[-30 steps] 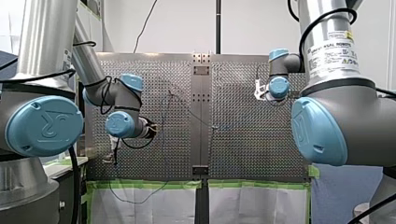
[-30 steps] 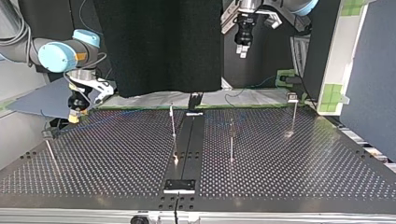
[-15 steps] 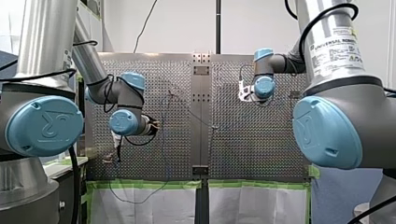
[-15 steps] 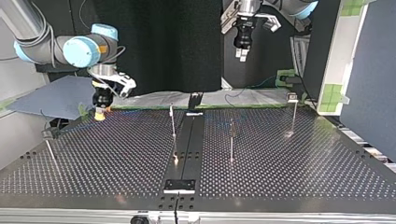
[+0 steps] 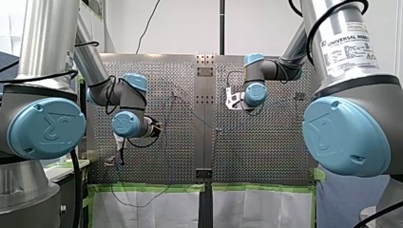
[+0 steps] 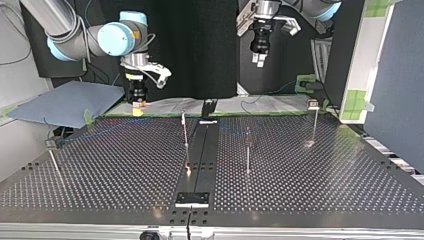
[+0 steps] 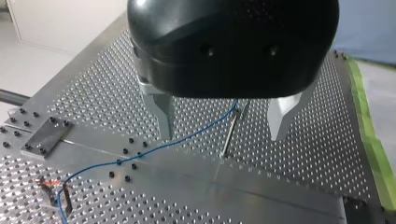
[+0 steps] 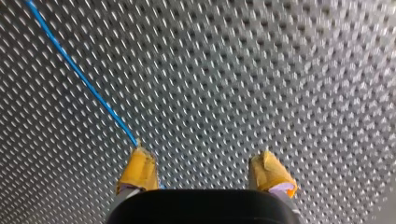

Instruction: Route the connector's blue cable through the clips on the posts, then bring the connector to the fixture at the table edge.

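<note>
Our left gripper [image 7: 222, 136] spread wide, empty, over the table [image 7: 308, 154], blue cable [image 7: 140, 151] and thin post [image 7: 232, 130] under it, our right gripper [image 8: 204, 165] spread too, cable maybe touching one yellow pad [image 8: 139, 170]

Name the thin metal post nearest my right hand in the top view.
The thin metal post just left of the dark centre rail; the other three stand farther from the yellow-padded right hand.
</note>
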Motion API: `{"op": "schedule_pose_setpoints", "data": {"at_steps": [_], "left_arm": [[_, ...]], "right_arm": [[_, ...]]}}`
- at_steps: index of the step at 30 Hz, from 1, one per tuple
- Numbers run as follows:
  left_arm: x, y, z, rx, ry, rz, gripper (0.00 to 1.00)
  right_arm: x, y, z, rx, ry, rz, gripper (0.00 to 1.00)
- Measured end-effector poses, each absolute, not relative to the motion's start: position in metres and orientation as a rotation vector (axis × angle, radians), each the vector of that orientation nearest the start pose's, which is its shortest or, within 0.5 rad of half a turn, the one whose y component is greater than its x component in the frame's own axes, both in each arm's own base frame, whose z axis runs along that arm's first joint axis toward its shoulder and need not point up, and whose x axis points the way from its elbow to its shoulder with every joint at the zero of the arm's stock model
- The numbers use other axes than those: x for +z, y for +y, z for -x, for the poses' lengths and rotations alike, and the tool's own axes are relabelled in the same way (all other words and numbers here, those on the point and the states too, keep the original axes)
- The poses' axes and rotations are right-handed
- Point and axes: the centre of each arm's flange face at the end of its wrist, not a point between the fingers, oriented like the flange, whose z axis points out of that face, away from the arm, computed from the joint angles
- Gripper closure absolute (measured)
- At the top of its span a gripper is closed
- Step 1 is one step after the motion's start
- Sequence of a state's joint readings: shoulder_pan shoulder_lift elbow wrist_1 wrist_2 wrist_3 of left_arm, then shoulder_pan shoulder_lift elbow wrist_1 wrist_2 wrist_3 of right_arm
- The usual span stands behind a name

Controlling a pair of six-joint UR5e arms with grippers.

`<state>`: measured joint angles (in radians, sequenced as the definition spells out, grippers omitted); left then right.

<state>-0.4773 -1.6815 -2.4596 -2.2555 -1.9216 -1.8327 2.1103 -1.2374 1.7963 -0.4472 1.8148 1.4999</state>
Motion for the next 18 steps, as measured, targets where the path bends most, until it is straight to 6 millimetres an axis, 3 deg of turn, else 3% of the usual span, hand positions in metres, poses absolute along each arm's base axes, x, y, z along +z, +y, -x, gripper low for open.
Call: {"op": "schedule_pose_setpoints", "data": {"at_steps": [8, 18], "left_arm": [[0.145, -0.250, -0.256, -0.314, 1.692, 0.041, 0.00], [0.144, -0.249, -0.256, -0.312, 1.698, 0.040, 0.00]], "right_arm": [[0.224, -0.389, -0.393, 1.341, -1.006, -1.592, 0.00], [0.211, -0.400, -0.372, 1.356, -1.025, -1.561, 0.00]]}}
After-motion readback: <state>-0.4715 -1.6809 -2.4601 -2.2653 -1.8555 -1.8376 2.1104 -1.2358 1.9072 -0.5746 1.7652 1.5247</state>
